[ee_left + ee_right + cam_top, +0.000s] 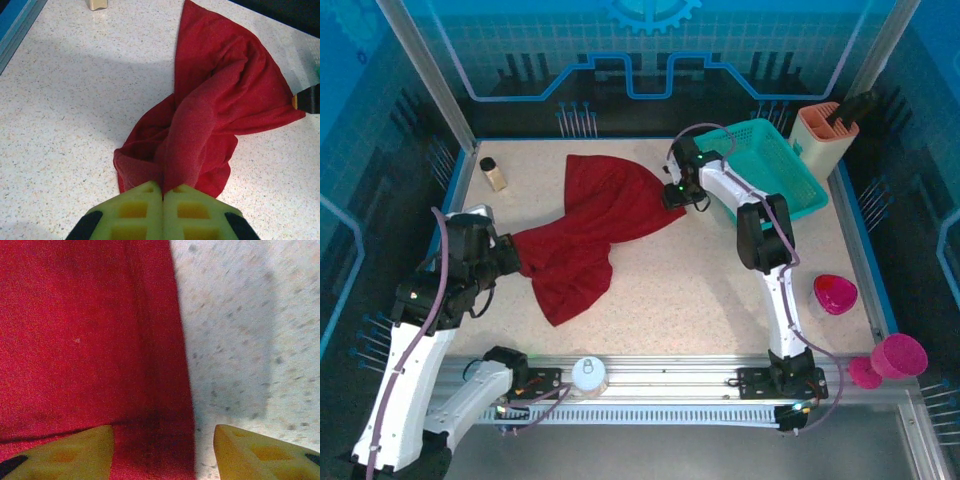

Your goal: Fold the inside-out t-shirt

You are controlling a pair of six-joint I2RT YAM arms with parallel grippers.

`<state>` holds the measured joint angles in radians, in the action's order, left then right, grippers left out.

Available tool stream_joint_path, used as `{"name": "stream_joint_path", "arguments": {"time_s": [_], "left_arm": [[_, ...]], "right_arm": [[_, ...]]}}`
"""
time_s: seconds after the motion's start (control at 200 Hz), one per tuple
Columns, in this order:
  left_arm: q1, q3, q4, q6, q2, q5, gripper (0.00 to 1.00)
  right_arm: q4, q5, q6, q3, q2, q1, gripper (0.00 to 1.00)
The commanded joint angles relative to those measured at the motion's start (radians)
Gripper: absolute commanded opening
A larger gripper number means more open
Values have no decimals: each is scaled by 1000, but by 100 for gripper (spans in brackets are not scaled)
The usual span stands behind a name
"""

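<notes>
The dark red inside-out t-shirt (600,215) lies bunched and twisted on the speckled table, running from the back centre towards the front left. My left gripper (510,252) is at the shirt's left end, and in the left wrist view (162,194) its yellow jaws are shut on a raised fold of the t-shirt (210,115). My right gripper (673,196) hovers at the shirt's right corner. The right wrist view shows that gripper (162,450) open, straddling the edge of the red cloth (75,340), with one fingertip (90,445) over the cloth and the other over bare table.
A teal mesh basket (790,190) stands at the back right, just behind the right arm. A peach holder (825,135) sits beyond it. A small bottle (494,174) stands at the back left. Pink cups (835,293) (900,355) are at the right edge.
</notes>
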<state>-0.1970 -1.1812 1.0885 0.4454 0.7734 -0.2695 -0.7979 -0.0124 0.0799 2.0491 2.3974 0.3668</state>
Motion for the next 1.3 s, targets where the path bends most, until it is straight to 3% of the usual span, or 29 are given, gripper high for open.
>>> {"name": "stream_joint_path", "arguments": {"time_s": [0.0, 0.04, 0.11, 0.17, 0.3, 0.35, 0.56, 0.67, 0.831, 0.971, 1.161, 1.296], "left_arm": [[14, 3, 7, 1, 1, -17, 0], [16, 2, 8, 0, 1, -19, 0], [19, 0, 8, -1, 1, -24, 0], [23, -1, 7, -3, 1, -25, 0], [29, -6, -2, -7, 9, -28, 0], [31, -13, -8, -12, 15, -30, 0], [65, -114, -76, -88, 99, -31, 0], [84, -360, -74, -146, 203, -4, 0], [84, -858, 22, -306, 388, -11, 0], [84, -1121, -7, -448, 378, 93, 0], [84, -1045, -103, -508, 257, 176, 0], [84, -841, -222, -461, 201, 212, 0]], "right_arm": [[-73, 43, -38, 28, 42, -2, 53], [-76, 42, -41, 25, 43, -6, 49], [-77, 48, -50, 15, 34, -11, 16], [-77, 38, -57, 4, 18, -14, 6], [-70, -9, -58, -19, -44, -12, 6], [-69, -19, -49, -29, -66, -15, 0], [-48, -17, 51, -135, -384, -12, 0], [-21, -34, 120, -211, -656, 0, 0], [-75, -59, 123, -228, -1052, 51, 0], [-185, 32, 138, -124, -1302, 105, 0], [-245, 108, 227, -28, -1414, 105, 0], [-248, -7, 227, -112, -1394, 106, 0]]}}
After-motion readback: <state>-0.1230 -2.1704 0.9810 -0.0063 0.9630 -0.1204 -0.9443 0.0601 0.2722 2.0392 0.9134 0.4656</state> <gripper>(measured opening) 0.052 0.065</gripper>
